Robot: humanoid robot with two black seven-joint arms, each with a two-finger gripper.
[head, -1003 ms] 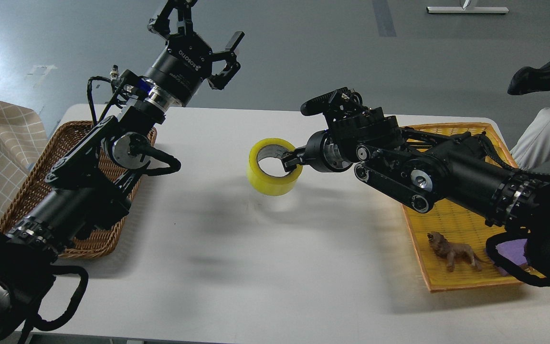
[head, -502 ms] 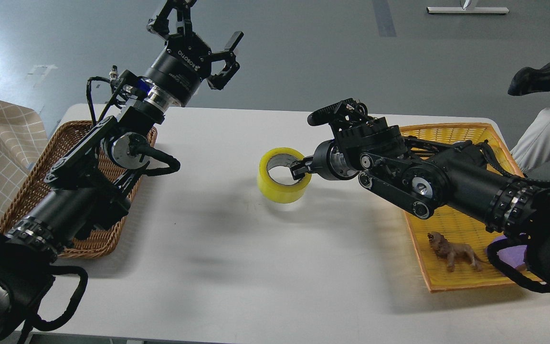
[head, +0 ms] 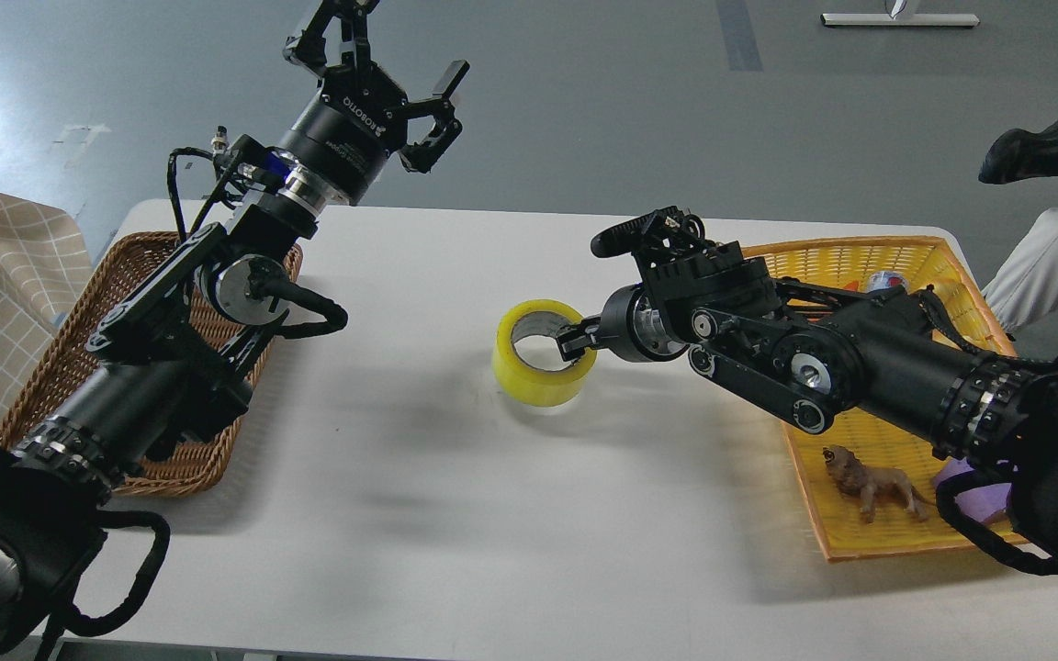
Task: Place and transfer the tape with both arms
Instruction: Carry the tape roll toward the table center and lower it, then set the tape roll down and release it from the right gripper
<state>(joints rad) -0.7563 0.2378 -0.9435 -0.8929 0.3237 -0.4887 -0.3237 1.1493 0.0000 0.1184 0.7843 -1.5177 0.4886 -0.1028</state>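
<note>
The tape (head: 538,376) is a yellow roll with a grey-white core, near the middle of the white table (head: 455,532), its underside at or just above the tabletop. My right gripper (head: 575,340) comes in from the right and is shut on the roll's right wall, one finger inside the core. My left gripper (head: 373,64) is held high at the back left, above the table's far edge, fingers spread open and empty, well apart from the tape.
A brown wicker basket (head: 79,367) lies at the table's left under my left arm. A yellow woven tray (head: 860,441) lies at the right with a toy lion (head: 873,482) and a purple thing (head: 974,482). A person's leg (head: 1052,248) shows at far right.
My right gripper has carried the tape a little to the right and down toward the tabletop. My left arm has hardly moved.
</note>
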